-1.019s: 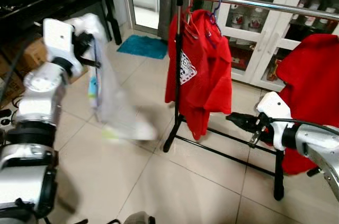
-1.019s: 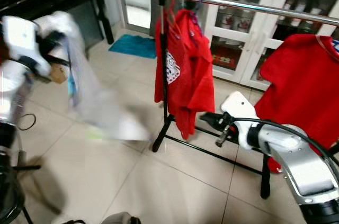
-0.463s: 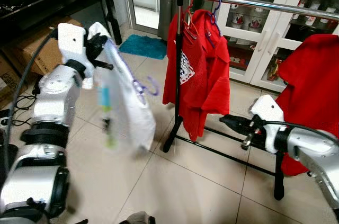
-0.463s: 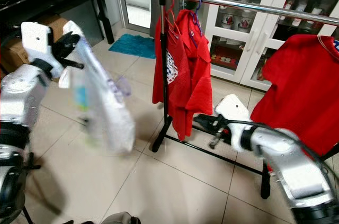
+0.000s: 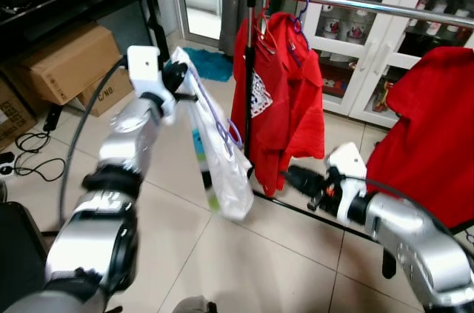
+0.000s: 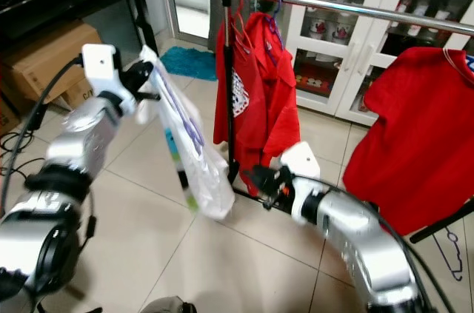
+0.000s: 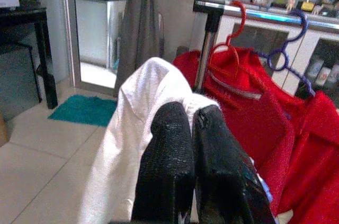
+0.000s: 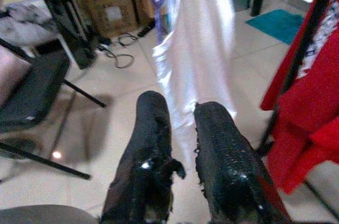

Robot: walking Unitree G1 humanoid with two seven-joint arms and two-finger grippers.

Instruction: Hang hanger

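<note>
Right gripper, fingers slightly parted and empty, sits low beside the red shirts. Left gripper, fingers pressed onto the white garment carrying a purple hanger, holds it near the rail.

My left gripper has the garment draped beyond its fingers, the rail behind that; my right gripper points at the garment's hem, shirts beside it.
</note>
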